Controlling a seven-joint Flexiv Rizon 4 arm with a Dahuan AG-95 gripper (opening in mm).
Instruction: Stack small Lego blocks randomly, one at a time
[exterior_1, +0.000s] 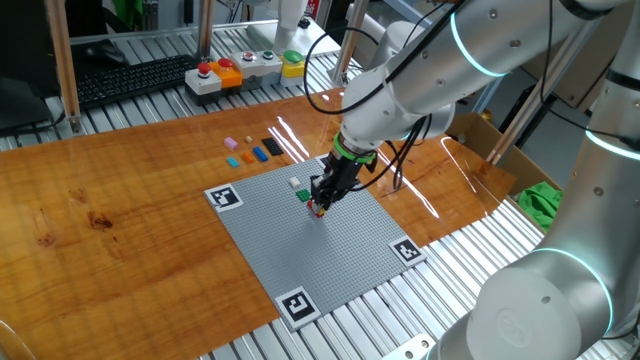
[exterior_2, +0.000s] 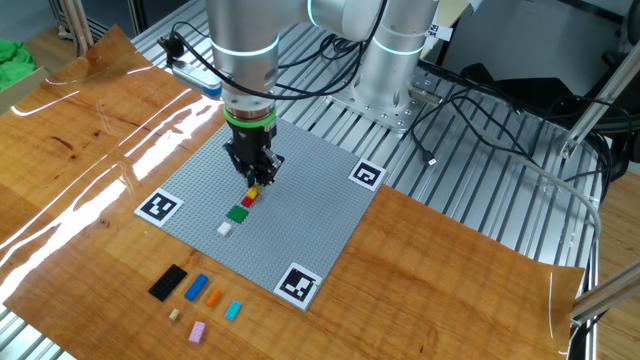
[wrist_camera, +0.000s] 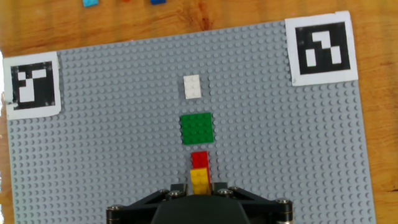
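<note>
Gripper state: the gripper (wrist_camera: 200, 188) is pointed straight down over the grey baseplate (wrist_camera: 93, 162), its fingers narrowed around the yellow brick (wrist_camera: 199, 181); the brick is judged to be grasped, not released
Yellow brick position: it is seen between the fingertips at the lower edge of the hand view, seated on or just at the top of the red brick; which of the two cannot be told
Red brick: the red brick (wrist_camera: 199, 159) is under the yellow brick, showing on the side away from the hand
Row on the plate: the green brick (wrist_camera: 197, 128) and the white brick (wrist_camera: 192, 86) lie further along the same line, each apart from the next
Key relation: the row runs straight away from the fingers in the hand view, and its long axis is in line with the yellow brick; any next placement is judged to turn on staying on this line
Loose bricks: the black brick (exterior_2: 168, 282), blue brick (exterior_2: 196, 287), orange brick (exterior_2: 213, 296), cyan brick (exterior_2: 233, 310) and pink brick (exterior_2: 197, 331) rest on the wooden table (exterior_2: 450, 260), well apart from the hand
Step in hand: pressing down or picking up; not decidable
</note>
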